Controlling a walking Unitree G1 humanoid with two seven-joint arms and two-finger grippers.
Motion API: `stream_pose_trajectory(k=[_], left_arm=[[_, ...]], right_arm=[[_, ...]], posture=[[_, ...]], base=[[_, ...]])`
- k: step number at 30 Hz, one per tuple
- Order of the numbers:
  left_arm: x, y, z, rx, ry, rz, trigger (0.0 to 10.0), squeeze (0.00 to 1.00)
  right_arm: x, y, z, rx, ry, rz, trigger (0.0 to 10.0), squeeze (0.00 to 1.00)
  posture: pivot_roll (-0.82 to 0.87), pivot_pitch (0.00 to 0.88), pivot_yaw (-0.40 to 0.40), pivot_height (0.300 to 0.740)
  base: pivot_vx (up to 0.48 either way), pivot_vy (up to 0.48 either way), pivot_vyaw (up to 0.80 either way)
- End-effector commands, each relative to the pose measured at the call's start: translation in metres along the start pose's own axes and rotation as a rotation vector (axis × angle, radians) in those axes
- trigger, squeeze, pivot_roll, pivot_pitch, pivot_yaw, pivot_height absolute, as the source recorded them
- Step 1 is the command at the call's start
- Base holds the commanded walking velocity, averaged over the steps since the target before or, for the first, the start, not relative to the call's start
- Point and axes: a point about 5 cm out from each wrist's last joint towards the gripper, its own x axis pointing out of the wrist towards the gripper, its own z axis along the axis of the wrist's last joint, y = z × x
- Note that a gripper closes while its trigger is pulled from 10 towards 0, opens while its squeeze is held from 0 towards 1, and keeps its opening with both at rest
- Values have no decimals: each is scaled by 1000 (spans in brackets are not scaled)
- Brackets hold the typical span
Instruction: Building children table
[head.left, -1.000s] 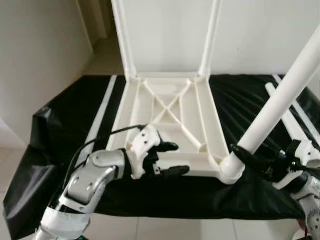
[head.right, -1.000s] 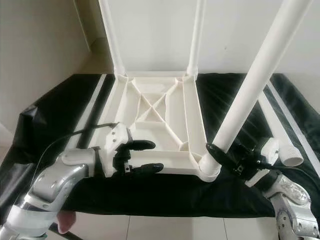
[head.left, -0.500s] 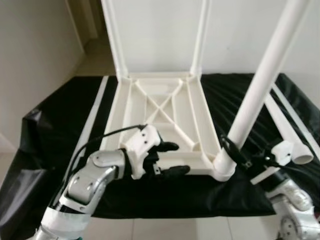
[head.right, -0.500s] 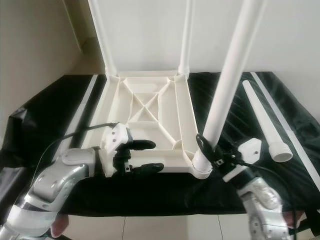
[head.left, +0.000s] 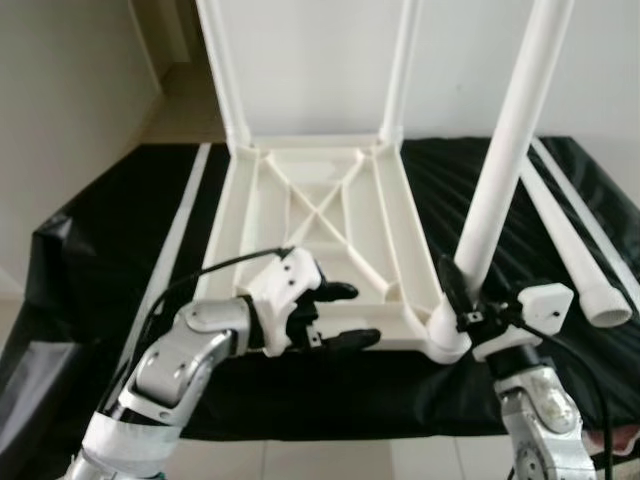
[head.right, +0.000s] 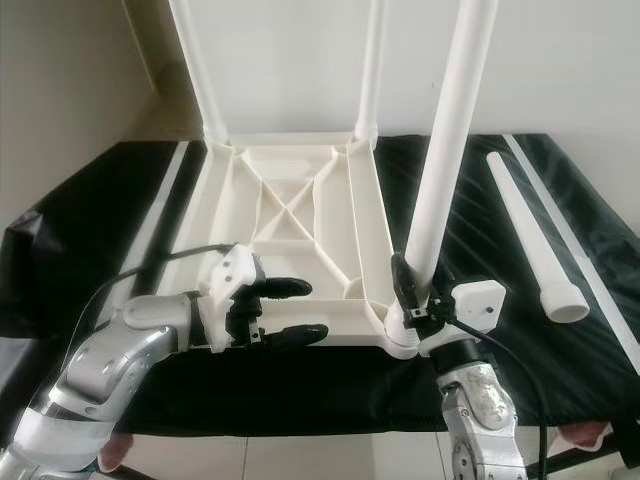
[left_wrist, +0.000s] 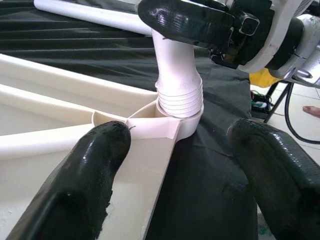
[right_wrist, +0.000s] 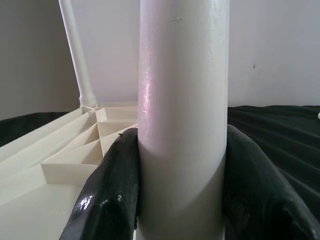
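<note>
Your left gripper (head.left: 345, 316), fingers spread, straddles the near rim of the upturned white plastic tabletop (head.left: 318, 215) on the black cloth (head.left: 120, 240). Your right gripper (head.right: 410, 300) clamps the upright white tubular leg (head.right: 440, 170) seated in the near-right corner socket. Beyond stand two fitted far legs (head.right: 195, 70); a loose white leg (head.right: 530, 240) lies to the right.

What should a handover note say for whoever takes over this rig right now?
Right gripper: shut on the third leg, low by its threaded base, standing in the near right socket.
Left gripper: open, straddling the near rim of the tabletop.
Tabletop lies upside down on the black cloth.
Done: two far legs standing in their sockets.
Left: seat the third leg fully if needed; fit the loose leg lying to the right.
</note>
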Motion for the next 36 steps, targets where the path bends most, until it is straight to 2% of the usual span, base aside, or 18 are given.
stream_pose_trajectory(k=[1,3,5,6,9,11,15,19,30,36], left_arm=[[-1,4,0,-7,3,31,10000,0],[-1,5,0,-5,2,32,10000,0],[-1,7,2,0,-1,35,10000,0],[-1,7,2,0,-1,35,10000,0],[0,12,5,7,-10,45,10000,0],[0,14,6,11,-14,50,10000,0],[1,15,6,13,-16,56,10000,0],[1,16,6,9,-21,64,10000,0],[5,16,6,0,-37,81,10000,0],[4,16,4,-3,-36,82,10000,0]], right_arm=[[-7,2,-17,4,101,17,10000,0],[-4,2,-10,-4,76,28,10000,0],[3,-2,8,4,20,53,10000,0],[3,-2,8,4,20,53,10000,0],[15,-12,35,26,-30,73,10000,0],[20,-15,43,44,-32,58,10000,0],[24,-19,46,51,-20,36,10000,0],[34,-33,52,46,10,-20,10000,0],[48,-63,55,-14,182,-107,10000,0],[48,-67,53,18,270,-136,10000,0]], posture=[[-16,29,60,740],[-17,30,60,740],[-21,28,57,740],[-21,28,57,740],[-23,25,49,740],[-25,23,47,740],[-25,22,40,740],[-30,18,33,740],[-35,8,24,740],[-34,7,24,740]], base=[[0,0,0],[0,0,0],[0,0,0],[0,0,0],[0,0,0],[0,0,0],[0,0,0],[0,0,0],[0,0,0],[0,0,0]])
